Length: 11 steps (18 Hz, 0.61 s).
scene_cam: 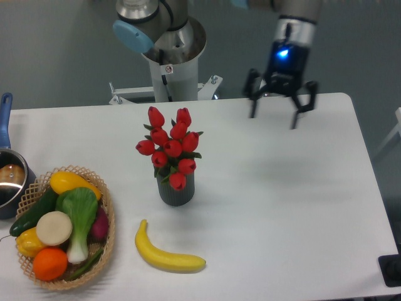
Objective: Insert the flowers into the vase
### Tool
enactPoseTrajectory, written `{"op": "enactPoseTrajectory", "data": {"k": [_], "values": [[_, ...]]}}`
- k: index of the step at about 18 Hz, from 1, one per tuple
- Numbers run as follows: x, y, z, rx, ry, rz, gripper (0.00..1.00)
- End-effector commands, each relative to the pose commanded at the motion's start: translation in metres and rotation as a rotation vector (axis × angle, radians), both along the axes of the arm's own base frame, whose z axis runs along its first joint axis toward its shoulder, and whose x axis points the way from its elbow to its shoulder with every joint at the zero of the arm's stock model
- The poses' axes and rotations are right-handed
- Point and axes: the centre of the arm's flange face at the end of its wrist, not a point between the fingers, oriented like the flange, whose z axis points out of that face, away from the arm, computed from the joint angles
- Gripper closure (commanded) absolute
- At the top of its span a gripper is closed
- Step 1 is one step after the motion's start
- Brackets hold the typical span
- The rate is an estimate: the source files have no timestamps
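Observation:
The flowers (169,146), a bunch of red tulips with green leaves, stand upright in the vase (176,191), a dark grey ribbed cylinder in the middle of the table. The buds spread wider than the vase's rim. My gripper (274,119) hangs well off to the right and behind them, above the table's far right part. Its fingers point down, spread open, with nothing between them.
A woven basket (106,216) of vegetables and fruit sits at the front left. A banana (166,256) lies in front of the vase. A pot (9,182) with a blue handle stands at the left edge. The robot's base (172,63) rises behind the table.

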Motion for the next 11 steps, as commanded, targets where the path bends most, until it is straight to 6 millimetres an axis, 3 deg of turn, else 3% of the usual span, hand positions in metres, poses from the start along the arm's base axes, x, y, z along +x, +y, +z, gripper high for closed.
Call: {"op": "enactPoseTrajectory", "data": {"k": [3,5,8,11], "values": [[-0.034,-0.009,0.027,-0.101,0.069,0.058,0.00],[-0.050,-0.014,0.020,-0.165,0.078,0.084,0.00],[-0.068,-0.024,0.033,-0.228,0.111,0.084,0.00],[-0.078,-0.066,0.035,-0.348,0.139,0.021,0.00]]}}
